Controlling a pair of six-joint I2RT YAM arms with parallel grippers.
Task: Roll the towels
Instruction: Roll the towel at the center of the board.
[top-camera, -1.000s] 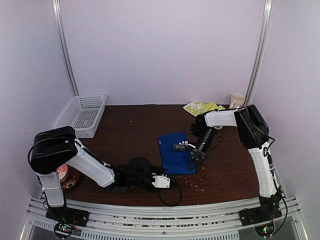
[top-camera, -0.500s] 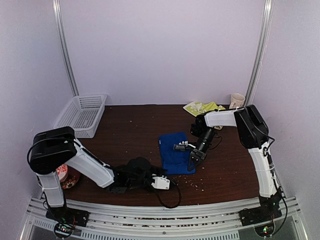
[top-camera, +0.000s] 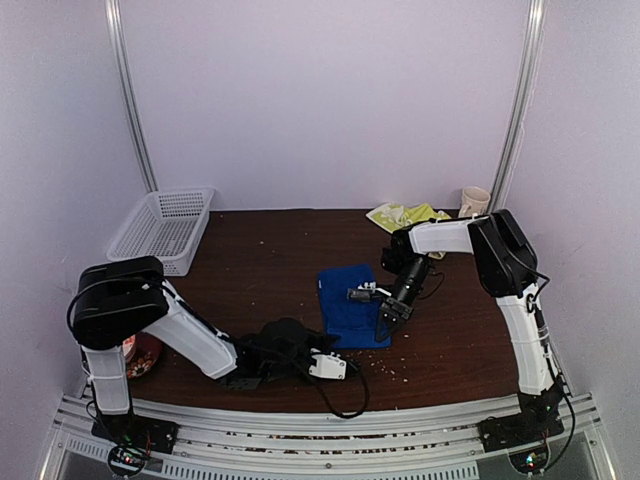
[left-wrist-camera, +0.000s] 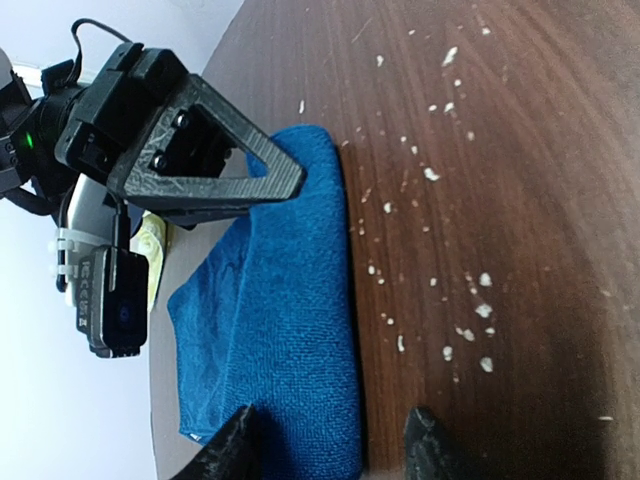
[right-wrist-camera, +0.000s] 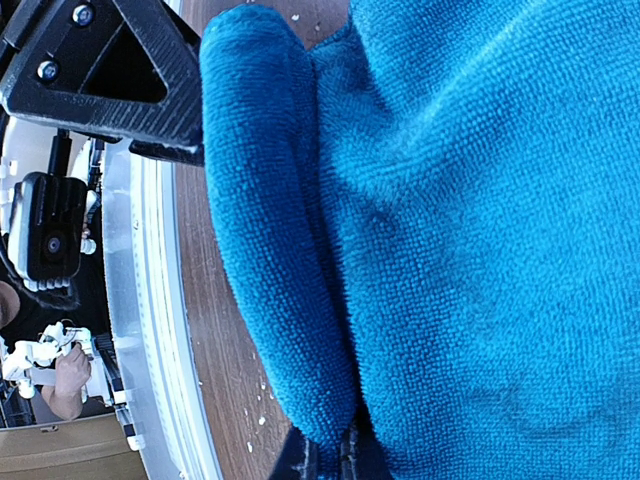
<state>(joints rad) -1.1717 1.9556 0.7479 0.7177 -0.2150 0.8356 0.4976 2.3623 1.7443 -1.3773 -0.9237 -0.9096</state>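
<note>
Dark wood-grain counter (top-camera: 260, 270), pale lilac walls (top-camera: 320, 100), two metal uprights (top-camera: 130, 100) behind, aluminium rail (top-camera: 330, 425) along the near edge under both arm bases.

Top view:
- White mesh basket (top-camera: 163, 230) back left, cream cup (top-camera: 474, 201) back right.
- yellow-green towel (top-camera: 405, 215) is crumpled just left of the cup, well apart from both sets of jaws.
- blue towel (top-camera: 352, 305) is folded, mid-counter, a bit right of centre.
- right arm (top-camera: 505, 255) reaches down from the back right onto that towel's right edge.
- left arm (top-camera: 190, 335) lies low along the near edge, its wrist aimed at the towel's near left corner.

Left wrist:
- left jaws open, fingertips (left-wrist-camera: 235, 450) apart at the bottom of the frame.
- The blue towel's near end is just ahead. One tip is at the cloth edge, the other over bare wood.
- At the towel's far end, the right arm's black triangular finger sits on the cloth.
- Pale crumbs (left-wrist-camera: 470, 320) are scattered on the wood beside the towel.

Right wrist:
- right jaws closed, tips together at the bottom of the frame, pinching the end of the towel's thick folded lip.
- Blue terry fills most of the frame.
- The left arm's black finger shows top left, just beside the fold.
- A strip of wood and the rail run down the left.
</note>
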